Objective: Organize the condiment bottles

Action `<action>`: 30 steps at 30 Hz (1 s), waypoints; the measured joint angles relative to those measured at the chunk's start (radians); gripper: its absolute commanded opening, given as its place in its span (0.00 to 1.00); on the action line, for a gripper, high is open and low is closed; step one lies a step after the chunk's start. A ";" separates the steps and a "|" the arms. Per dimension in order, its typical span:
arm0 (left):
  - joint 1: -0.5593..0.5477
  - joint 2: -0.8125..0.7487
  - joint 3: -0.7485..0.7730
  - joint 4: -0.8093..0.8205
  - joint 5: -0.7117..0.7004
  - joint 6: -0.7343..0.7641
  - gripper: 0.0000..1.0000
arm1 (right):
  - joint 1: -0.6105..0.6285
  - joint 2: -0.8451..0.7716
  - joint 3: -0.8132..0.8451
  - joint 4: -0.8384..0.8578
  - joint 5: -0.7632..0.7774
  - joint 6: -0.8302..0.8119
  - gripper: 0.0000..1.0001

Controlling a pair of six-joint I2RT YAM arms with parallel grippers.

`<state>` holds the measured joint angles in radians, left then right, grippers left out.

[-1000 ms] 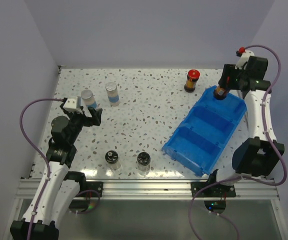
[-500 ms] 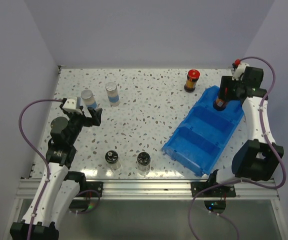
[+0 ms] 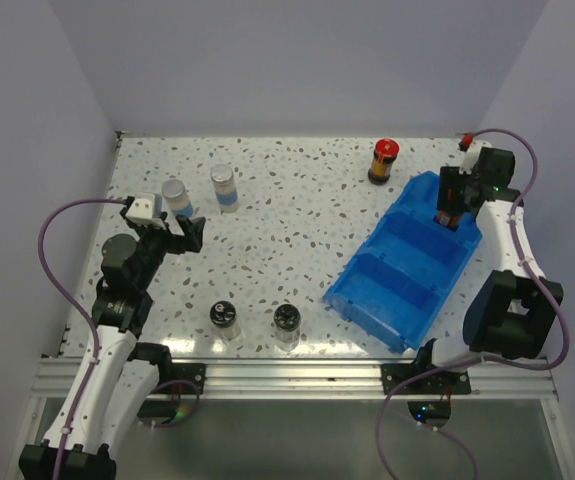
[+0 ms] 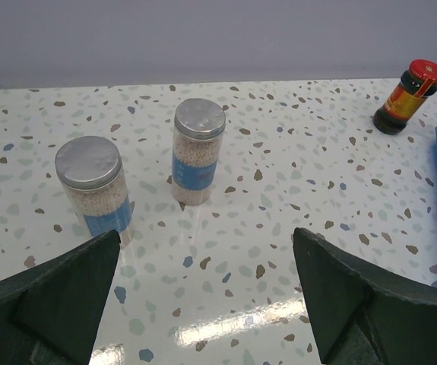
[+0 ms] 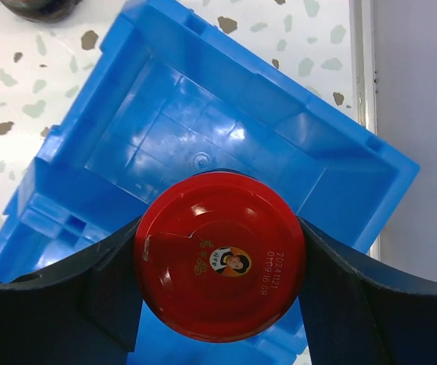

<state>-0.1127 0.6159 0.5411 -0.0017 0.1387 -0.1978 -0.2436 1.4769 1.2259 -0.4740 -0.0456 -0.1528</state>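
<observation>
Red-capped bottle (image 5: 220,255), portrait logo (image 5: 230,260), date code (image 5: 276,268)

Bright, even light; glare on the table (image 4: 226,331).

Middle of the table (image 3: 297,230) is wide open, but the blue bin (image 3: 407,265) hogs the right edge and silver-capped jars (image 3: 174,196) crowd the left.

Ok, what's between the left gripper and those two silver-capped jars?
Only bare speckled table separates the open left gripper from the nearer silver-capped jar and the farther silver-capped jar; the left wrist view shows it.
</observation>
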 measured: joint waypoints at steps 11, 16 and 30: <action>-0.001 -0.001 0.000 0.000 0.000 0.000 1.00 | -0.006 0.040 -0.024 0.010 0.024 -0.016 0.79; -0.001 -0.001 0.000 0.000 0.000 0.000 1.00 | -0.006 0.042 -0.025 0.048 0.020 -0.027 0.91; -0.002 -0.001 0.000 0.000 0.007 0.000 1.00 | 0.018 0.017 0.055 0.035 -0.133 -0.026 0.96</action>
<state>-0.1143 0.6151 0.5411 -0.0017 0.1459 -0.1978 -0.2253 1.4940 1.2812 -0.4385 -0.1783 -0.1787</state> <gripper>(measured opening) 0.997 0.961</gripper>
